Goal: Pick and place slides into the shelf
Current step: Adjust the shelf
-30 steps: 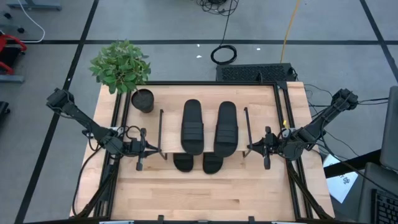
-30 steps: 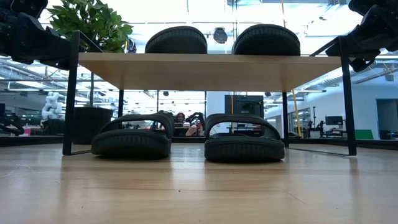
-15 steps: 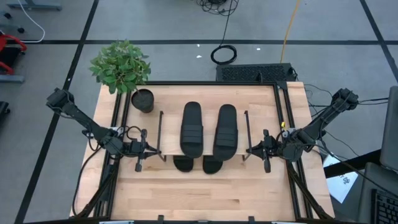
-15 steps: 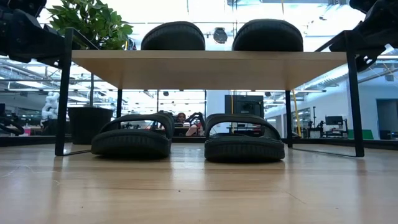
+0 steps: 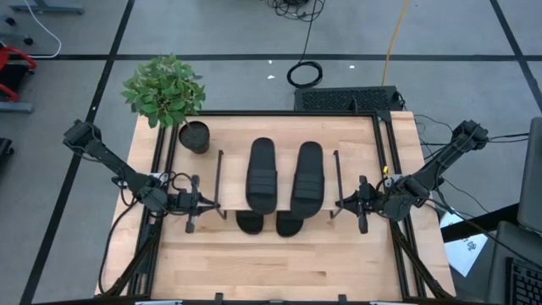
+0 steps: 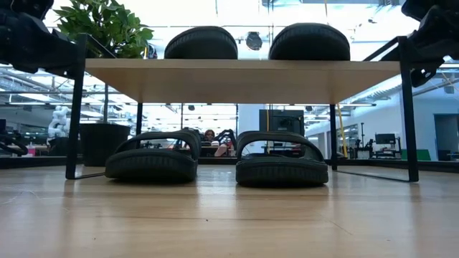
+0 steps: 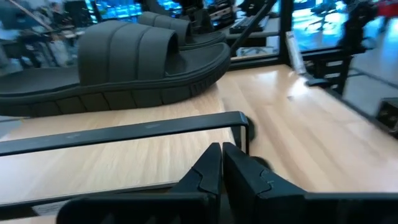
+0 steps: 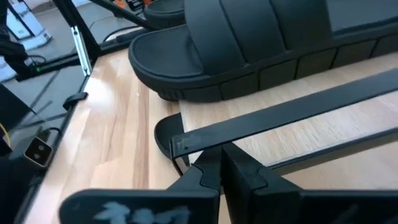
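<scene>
The shelf (image 5: 285,161) stands mid-table, a light board on thin black side frames. Two black slides (image 5: 262,174) (image 5: 308,176) lie side by side on its board. Two more slides (image 6: 152,156) (image 6: 281,159) rest on the tabletop under it, their near ends (image 5: 249,223) (image 5: 290,224) poking out past the board. My left gripper (image 5: 201,203) is shut at the shelf's left side frame. My right gripper (image 5: 345,203) is shut at the right side frame. Whether the shelf's legs (image 6: 72,172) touch the table cannot be told. My left gripper comes in level from the table's left. Its shut fingertips (image 7: 211,155) sit right under the left frame's top rail (image 7: 186,124), near the rail's near corner. Nothing shows between the fingers. My right gripper comes in level from the table's right. Its shut fingertips (image 8: 211,158) sit right under the right frame's top rail (image 8: 249,127), near that rail's near corner, with nothing between the fingers.
A potted plant (image 5: 169,97) stands at the table's far left corner, beside the shelf. Black rails (image 5: 381,144) run along the table's sides. Bare tabletop (image 5: 279,263) lies between the shelf and the near edge. People and equipment show in the room beyond.
The shelf, with the two slides on its board, has shifted a little toward the table's near edge. The two slides under it have stayed where they were. Both grippers have stayed shut at the side frames.
</scene>
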